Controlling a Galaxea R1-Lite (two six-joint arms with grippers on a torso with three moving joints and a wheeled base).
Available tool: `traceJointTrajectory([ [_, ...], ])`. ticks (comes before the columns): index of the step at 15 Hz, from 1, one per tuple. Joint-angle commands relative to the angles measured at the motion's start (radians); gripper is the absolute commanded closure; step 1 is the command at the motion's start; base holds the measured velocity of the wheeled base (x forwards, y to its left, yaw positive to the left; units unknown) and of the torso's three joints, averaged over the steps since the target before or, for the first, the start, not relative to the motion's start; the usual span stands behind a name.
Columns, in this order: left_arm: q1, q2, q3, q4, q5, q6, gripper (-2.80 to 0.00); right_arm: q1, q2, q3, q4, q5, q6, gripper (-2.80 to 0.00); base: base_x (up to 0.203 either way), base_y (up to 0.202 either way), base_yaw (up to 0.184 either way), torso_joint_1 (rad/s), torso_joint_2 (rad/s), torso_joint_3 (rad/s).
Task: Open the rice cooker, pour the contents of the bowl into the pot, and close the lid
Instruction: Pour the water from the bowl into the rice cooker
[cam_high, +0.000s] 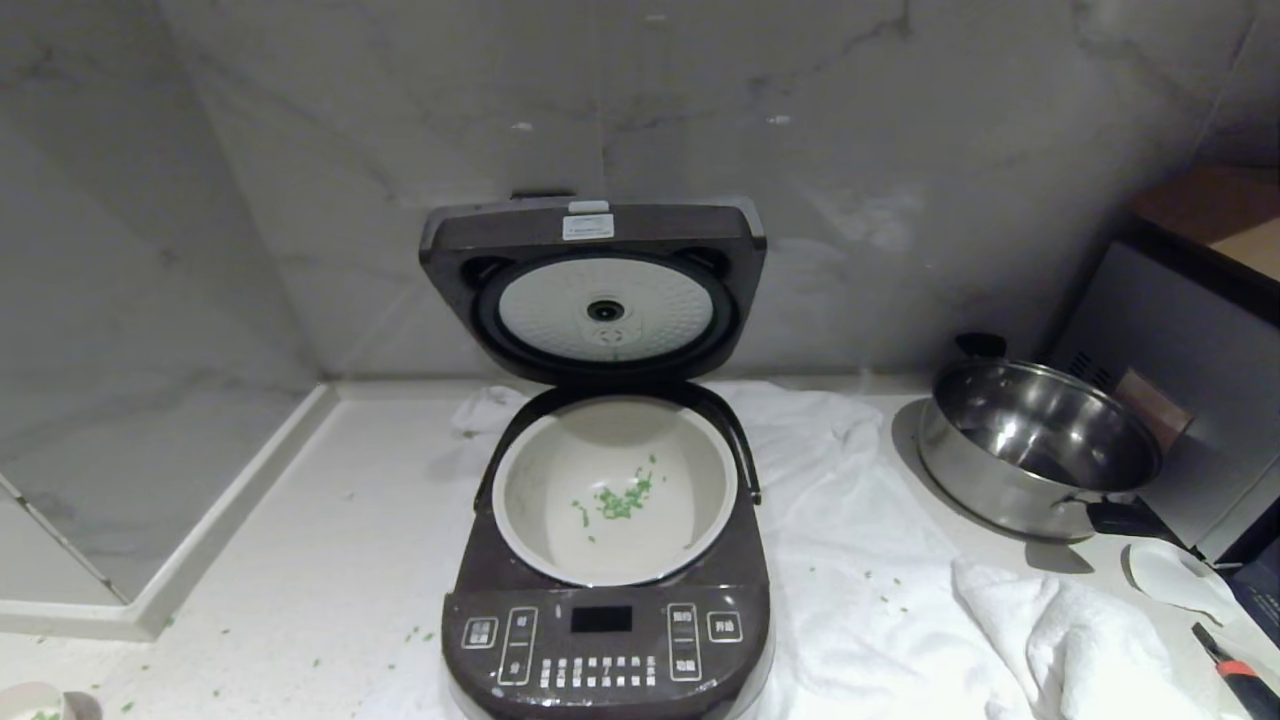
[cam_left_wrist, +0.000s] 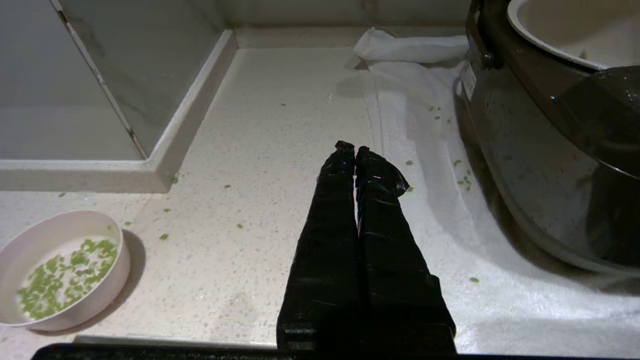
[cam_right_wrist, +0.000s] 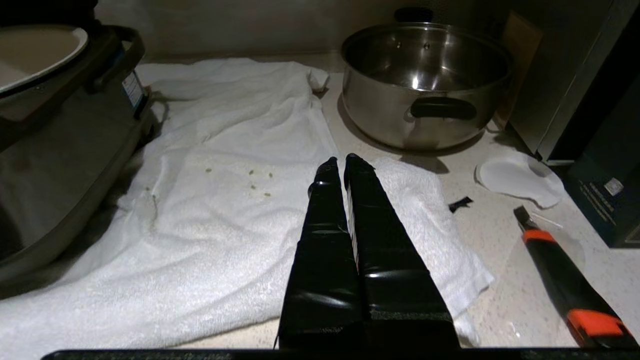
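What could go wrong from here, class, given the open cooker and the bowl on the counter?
1. The bowl still holds many green bits, while only a few lie in the pot; closing the lid now would probably leave the pour incomplete.
2. Bits already lie scattered on the counter and the white towel; another pour may spill more.

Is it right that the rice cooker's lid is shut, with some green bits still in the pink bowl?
Not quite. The head view shows the lid standing open above the pot. The green bits do remain in the pink bowl.
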Motion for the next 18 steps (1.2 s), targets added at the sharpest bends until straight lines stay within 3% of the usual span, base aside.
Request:
traceJointTrajectory([
  [1, 0.000, 0.000, 0.000, -0.001, 0.002, -0.013, 0.00, 0.000, 0.000, 0.000, 0.000, 0.000, 0.000, 0.00, 0.056, 0.000, 0.002, 0.007, 0.01, -0.007],
  [8, 0.004, 0.040, -0.020, 0.057, 0.008, -0.009, 0.00, 0.000, 0.000, 0.001, 0.000, 0.000, 0.000, 0.00, 0.000, 0.000, 0.000, 0.000, 0.00, 0.000],
  [10, 0.005, 0.092, -0.075, 0.071, 0.019, -0.004, 0.00, 0.000, 0.000, 0.000, 0.000, 0.000, 0.000, 0.00, 0.000, 0.000, 0.000, 0.000, 0.00, 0.000],
  [14, 0.002, 0.371, -0.340, 0.068, 0.073, -0.061, 0.00, 0.000, 0.000, 0.001, 0.000, 0.000, 0.000, 0.00, 0.000, 0.000, 0.000, 0.000, 0.00, 0.000],
  [18, 0.063, 0.770, -0.483, 0.070, 0.227, -0.070, 0.00, 0.000, 0.000, 0.001, 0.000, 0.000, 0.000, 0.00, 0.000, 0.000, 0.000, 0.000, 0.00, 0.000],
])
